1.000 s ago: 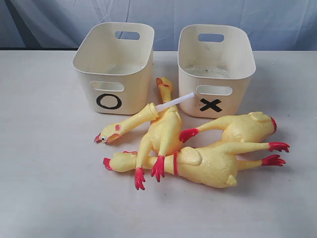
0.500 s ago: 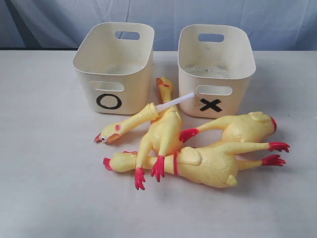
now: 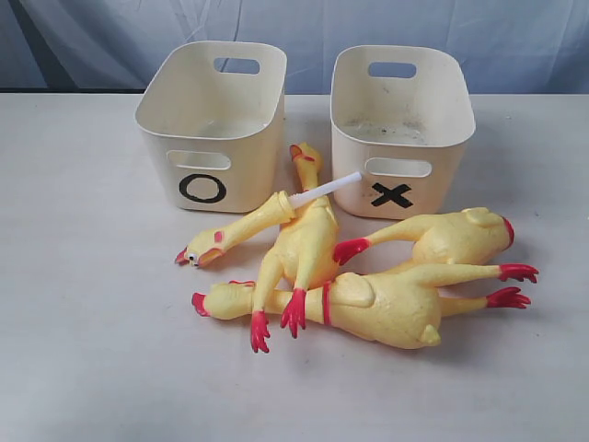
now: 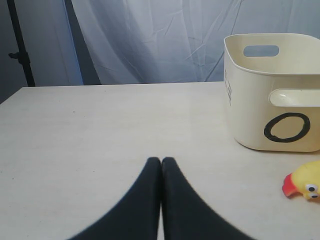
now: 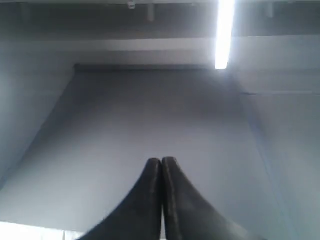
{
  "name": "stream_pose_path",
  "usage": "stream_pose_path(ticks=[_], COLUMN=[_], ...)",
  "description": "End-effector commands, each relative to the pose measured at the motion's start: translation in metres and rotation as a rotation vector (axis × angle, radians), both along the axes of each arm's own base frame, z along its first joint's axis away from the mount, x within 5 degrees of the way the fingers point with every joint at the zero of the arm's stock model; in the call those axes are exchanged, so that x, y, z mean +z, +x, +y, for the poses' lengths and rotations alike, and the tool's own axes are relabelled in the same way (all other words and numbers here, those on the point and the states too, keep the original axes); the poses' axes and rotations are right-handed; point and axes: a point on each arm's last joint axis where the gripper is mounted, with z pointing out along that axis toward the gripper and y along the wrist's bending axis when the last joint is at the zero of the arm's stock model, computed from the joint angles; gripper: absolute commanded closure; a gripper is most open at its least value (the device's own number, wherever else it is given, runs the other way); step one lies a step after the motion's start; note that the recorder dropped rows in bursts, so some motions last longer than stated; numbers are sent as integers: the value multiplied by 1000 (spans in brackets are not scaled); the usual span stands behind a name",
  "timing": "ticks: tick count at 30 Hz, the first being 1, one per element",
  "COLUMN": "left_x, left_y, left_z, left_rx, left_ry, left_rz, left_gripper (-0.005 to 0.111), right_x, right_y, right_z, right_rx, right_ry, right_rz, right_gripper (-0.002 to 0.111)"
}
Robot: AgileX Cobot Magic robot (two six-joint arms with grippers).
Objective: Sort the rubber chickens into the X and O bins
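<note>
Two cream tubs stand at the back of the table: the O bin (image 3: pixel 213 124) on the left and the X bin (image 3: pixel 401 129) on the right. In front of them lies a pile of yellow rubber chickens: a large one (image 3: pixel 368 306) across the front, one (image 3: pixel 304 249) lying over it with red feet forward, another (image 3: pixel 451 238) at the right, and a head-and-neck piece (image 3: pixel 244 226) with a white tube. Neither gripper shows in the exterior view. My left gripper (image 4: pixel 161 161) is shut and empty above the table, left of the O bin (image 4: pixel 275 95); a chicken head (image 4: pixel 305 181) peeks in. My right gripper (image 5: pixel 161 161) is shut, pointing up at the grey ceiling.
A pale curtain (image 3: pixel 304 37) hangs behind the table. A dark stand (image 4: pixel 20 45) rises at the table's far corner in the left wrist view. A ceiling light strip (image 5: pixel 224 32) shows in the right wrist view.
</note>
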Motion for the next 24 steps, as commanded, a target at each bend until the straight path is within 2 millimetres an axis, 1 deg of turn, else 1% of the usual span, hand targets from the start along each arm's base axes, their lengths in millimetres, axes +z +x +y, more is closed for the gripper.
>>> stream_pose_path(ticks=[1,2,3,5,7,8,9,10,11,12,13,14,15,16,17,19,21,23,24], left_x=[2,2,2,2,2,2,2,2,2,2,2,2,2,2,2,2,2,2,2], left_y=[0,0,0,0,0,0,0,0,0,0,0,0,0,0,0,0,0,0,0], left_z=[0,0,0,0,0,0,0,0,0,0,0,0,0,0,0,0,0,0,0], left_rx=[-2,-2,-2,-2,-2,-2,-2,-2,-2,-2,-2,-2,-2,-2,-2,-2,-2,-2,-2], left_ry=[-10,-10,-10,-10,-10,-10,-10,-10,-10,-10,-10,-10,-10,-10,-10,-10,-10,-10,-10], left_rz=[-17,-17,-17,-17,-17,-17,-17,-17,-17,-17,-17,-17,-17,-17,-17,-17,-17,-17,-17], left_gripper=[107,107,107,107,107,107,107,107,107,107,107,107,107,107,107,107,107,107,107], right_x=[80,91,102,117,117,107,98,75,61,33,19,-4,-17,-43,-65,-104,-138,-163,-173], right_y=[41,52,68,97,125,149,161,181,191,211,220,235,241,254,264,278,287,289,290], right_z=[-1,-3,-4,-1,9,22,31,49,59,78,88,108,118,133,141,148,149,151,151], right_rx=[-14,21,54,119,144,150,141,141,137,126,135,207,244,282,279,204,114,71,57], right_ry=[-72,-46,-9,36,12,-42,-80,-166,-216,-299,-326,-352,-364,-422,-470,-515,-563,-592,-602], right_rz=[355,439,562,796,1028,1218,1329,1541,1658,1851,1922,2033,2096,2194,2270,2390,2489,2570,2601], right_gripper=[109,109,109,109,109,109,109,109,109,109,109,109,109,109,109,109,109,109,109])
